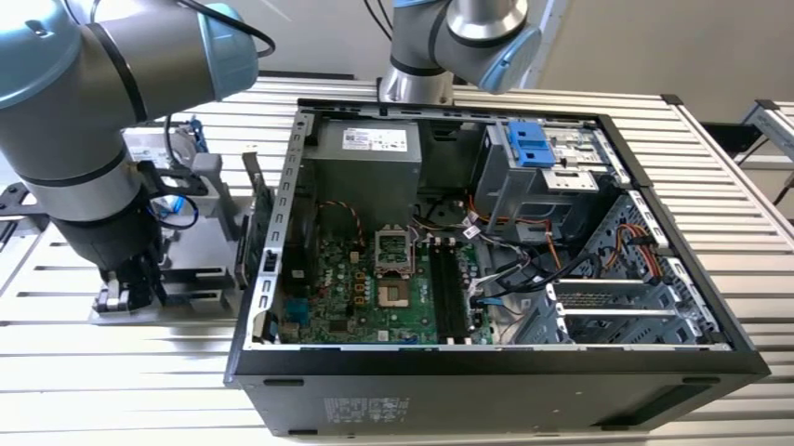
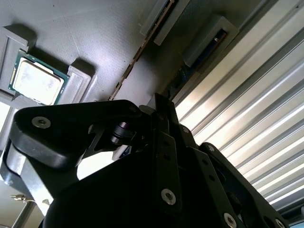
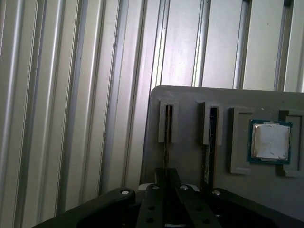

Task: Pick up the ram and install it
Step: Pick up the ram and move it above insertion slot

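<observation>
Step judged: pick-up. Gripper (image 3: 166, 173) sat low over holder (image 3: 190, 97), in line with ram (image 3: 166, 126) standing edge-on in its slot. Grip open or closed: closed. Install not done. Lift called for straight pull, clear of neighbouring stick (image 3: 212, 137).

Likely lab: slatted bench (image 1: 732, 167), open PC (image 1: 496, 390).

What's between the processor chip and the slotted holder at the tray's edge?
In the first wrist view, a second slotted holder holding a thin board stands between the processor chip and the edge holder.
</observation>
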Robot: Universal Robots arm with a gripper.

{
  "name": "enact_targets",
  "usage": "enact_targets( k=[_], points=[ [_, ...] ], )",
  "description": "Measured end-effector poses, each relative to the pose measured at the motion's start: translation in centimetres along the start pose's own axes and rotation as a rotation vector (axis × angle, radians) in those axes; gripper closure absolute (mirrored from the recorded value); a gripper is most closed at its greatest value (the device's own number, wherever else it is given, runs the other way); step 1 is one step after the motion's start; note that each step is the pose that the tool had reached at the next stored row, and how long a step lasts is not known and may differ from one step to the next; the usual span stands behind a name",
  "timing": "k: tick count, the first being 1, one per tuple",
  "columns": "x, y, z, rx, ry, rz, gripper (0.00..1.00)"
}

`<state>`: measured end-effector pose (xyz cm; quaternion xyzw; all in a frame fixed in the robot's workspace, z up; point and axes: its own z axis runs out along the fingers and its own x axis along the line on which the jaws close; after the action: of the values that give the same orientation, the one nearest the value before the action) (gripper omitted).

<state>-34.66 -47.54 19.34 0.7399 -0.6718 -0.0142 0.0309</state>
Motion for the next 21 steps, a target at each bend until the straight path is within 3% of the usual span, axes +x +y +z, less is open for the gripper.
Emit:
enact_targets(
  k=[11, 21],
  points=[
    [-0.02, 0.00, -0.06, -0.0002, 0.0001, 0.000, 1.00],
    [0.01, 0.09, -1.35, 0.0000, 0.0000, 0.000, 1.00]
  ],
)
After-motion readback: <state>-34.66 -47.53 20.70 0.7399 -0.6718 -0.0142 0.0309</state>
